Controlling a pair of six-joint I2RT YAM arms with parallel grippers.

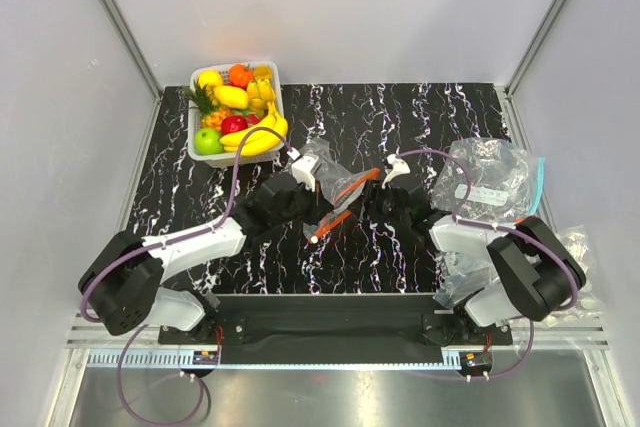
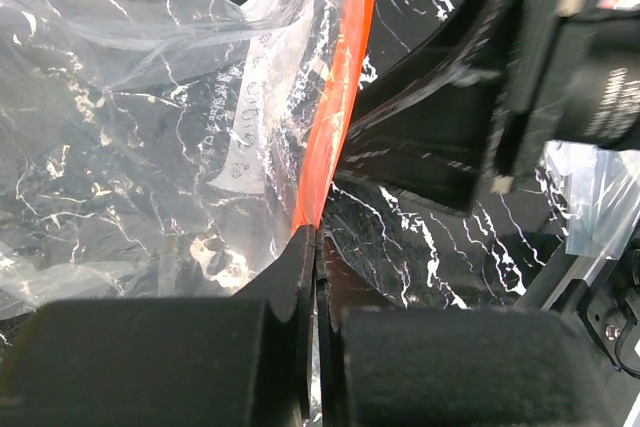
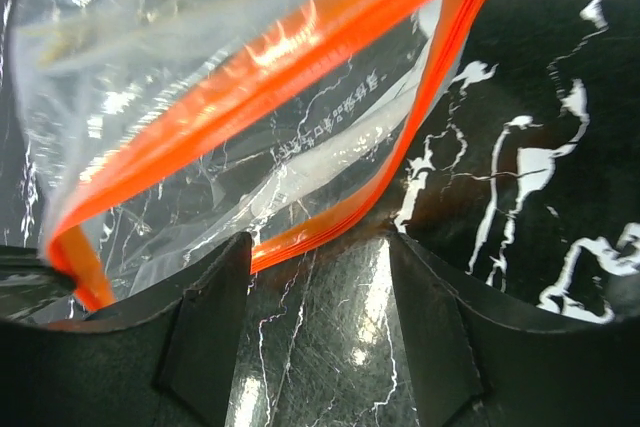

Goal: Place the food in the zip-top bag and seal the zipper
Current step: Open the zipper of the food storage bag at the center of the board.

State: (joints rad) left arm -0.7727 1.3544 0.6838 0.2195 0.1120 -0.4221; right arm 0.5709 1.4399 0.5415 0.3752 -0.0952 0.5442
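Two grippers, one bag, zero fruit inside yet. Meeting mid-table, well clear of the basket.

Left gripper clamped tight on the zipper, pads flat together with the orange-red strip nipped right at the tips. Anchoring one end of the mouth, by the look of it, to stop the thin film sliding about.

Right gripper spread wide, fingers either side of the near run of the strip, nothing pinched as far as visible. Judged to be lining up for a grab on the opposite lip, to pull the mouth apart.

Mouth gaping in the right wrist view: two orange runs bowed away from each other, white printed patch showing through between. Zip-top bag itself crumpled and empty, slumped between the two wrists over the black marbled surface.

Food all waiting in that white basket at the far left corner, well apart from the bag. Counting there:
- one banana bunch
- one green apple
- one red apple
- at least two plain yellow fruits
- one orange fruit at the back
- more tucked behind, too small to name

One bag in hand. Heap of spare clear bags off by the right arm, one teal-blue strip showing. Sealing not yet begun; filling first.
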